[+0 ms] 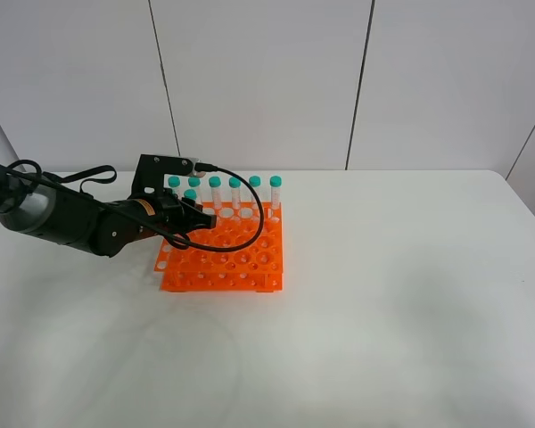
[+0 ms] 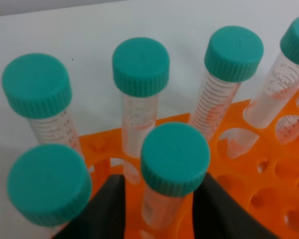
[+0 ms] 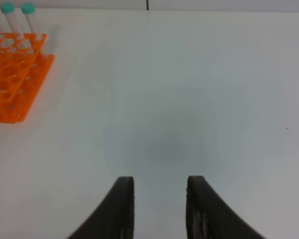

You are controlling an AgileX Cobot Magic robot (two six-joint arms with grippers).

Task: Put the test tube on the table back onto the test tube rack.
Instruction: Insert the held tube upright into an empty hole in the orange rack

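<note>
**Ana:** How far along does the job look?

**Ben:** Nearly finished. The slim clear plastic test tube with the teal-green screw cap stands upright in a hole of the bright orange two-tiered plastic rack, in the second row, just in front of the back row of matching capped tubes. No tube lies on the large plain white tabletop in any view.

**Ana:** And the left gripper?

**Ben:** Its dark jaws stand on either side of that tube. In the wrist view a thin gap shows on each side, so the hold looks loosened, but whether the pads have fully let go cannot be told.

**Ana:** The right one?

**Ben:** The right gripper hangs over bare table, well apart from the rack, jaws parted with nothing between them.

**Ana:** So what is left?

**Ben:** As a judgement: widen the left jaws and lift the arm straight up. The neighbouring tube stands just beside one finger, so a sideways pull could knock it.
</note>
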